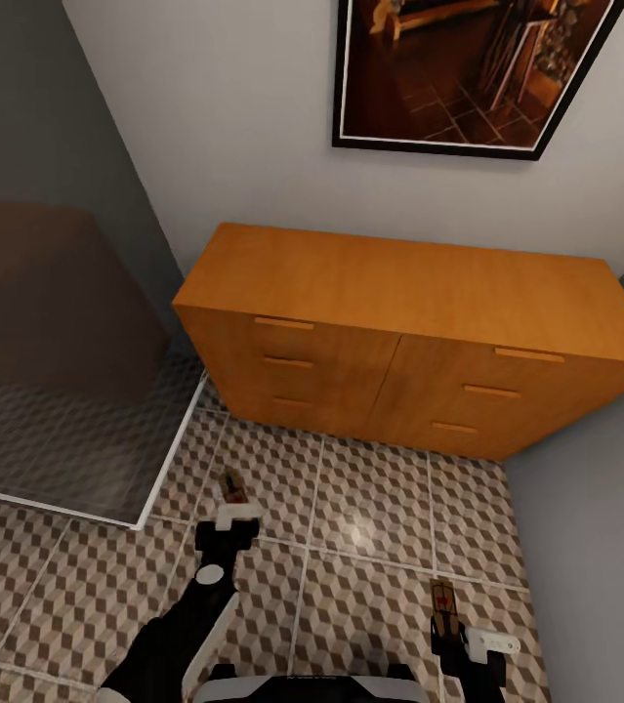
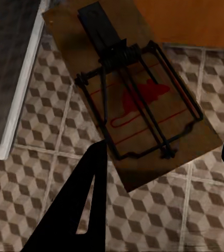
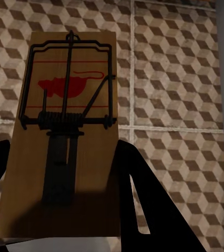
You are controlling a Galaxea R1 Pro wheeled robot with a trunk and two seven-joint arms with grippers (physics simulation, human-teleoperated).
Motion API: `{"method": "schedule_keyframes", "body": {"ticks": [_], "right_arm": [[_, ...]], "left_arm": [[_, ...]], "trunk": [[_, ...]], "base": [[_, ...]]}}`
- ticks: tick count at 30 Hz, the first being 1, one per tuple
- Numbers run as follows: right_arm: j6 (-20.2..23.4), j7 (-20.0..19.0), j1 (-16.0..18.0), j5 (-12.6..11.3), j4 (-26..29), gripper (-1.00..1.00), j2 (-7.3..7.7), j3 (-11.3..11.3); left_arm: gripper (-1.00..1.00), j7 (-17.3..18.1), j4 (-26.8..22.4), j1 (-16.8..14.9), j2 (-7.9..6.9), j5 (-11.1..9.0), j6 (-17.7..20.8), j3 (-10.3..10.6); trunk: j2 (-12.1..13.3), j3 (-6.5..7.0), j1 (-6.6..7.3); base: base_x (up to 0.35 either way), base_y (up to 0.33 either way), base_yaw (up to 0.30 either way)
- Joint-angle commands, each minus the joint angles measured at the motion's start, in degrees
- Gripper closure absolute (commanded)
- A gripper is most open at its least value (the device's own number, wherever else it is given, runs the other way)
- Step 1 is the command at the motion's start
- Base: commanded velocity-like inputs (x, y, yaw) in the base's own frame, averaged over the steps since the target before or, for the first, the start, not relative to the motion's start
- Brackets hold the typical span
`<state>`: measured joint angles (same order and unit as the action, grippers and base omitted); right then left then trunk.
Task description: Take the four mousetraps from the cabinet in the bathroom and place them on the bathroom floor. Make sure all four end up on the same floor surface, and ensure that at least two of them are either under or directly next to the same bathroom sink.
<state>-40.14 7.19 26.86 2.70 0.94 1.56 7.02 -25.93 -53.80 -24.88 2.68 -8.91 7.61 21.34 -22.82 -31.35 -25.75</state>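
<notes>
Head view: I face cabinet | left tool pinches mousetrap, right tool pinches second mousetrap | risk: thin grip slips, board drops far from cabinet.

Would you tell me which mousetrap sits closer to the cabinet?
The left end effector's mousetrap; the right one's trap is farther from the cabinet.

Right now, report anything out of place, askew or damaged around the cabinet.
Nothing looks damaged. The cabinet has all its drawers shut. The oddity is that two mousetraps are held above the bathroom floor, one in the left gripper and one in the right gripper, not lying flat.
</notes>
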Motion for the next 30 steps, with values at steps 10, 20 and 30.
{"method": "schedule_keyframes", "body": {"ticks": [10,20,30], "right_arm": [[-0.27,0.1,0.04,0.2,-0.06,1.0,-0.1,0.28],[-0.25,0.1,0.04,0.2,-0.06,1.0,-0.06,0.28],[-0.2,0.1,0.04,0.2,-0.08,1.0,-0.01,0.28]], "left_arm": [[1.0,8.37,29.86,0.26,0.04,-0.31,-13.58,2.69],[1.0,12.95,56.28,0.82,-0.32,-0.61,-40.36,2.67],[1.0,12.75,58.18,7.2,-7.11,-1.5,-50.86,2.53]], "trunk": [[-0.1,-0.07,-0.03],[-0.1,-0.07,-0.03],[-0.1,-0.07,-0.03]], "base": [[0.0,0.0,0.0],[0.0,0.0,0.0],[0.0,0.0,0.0]]}}
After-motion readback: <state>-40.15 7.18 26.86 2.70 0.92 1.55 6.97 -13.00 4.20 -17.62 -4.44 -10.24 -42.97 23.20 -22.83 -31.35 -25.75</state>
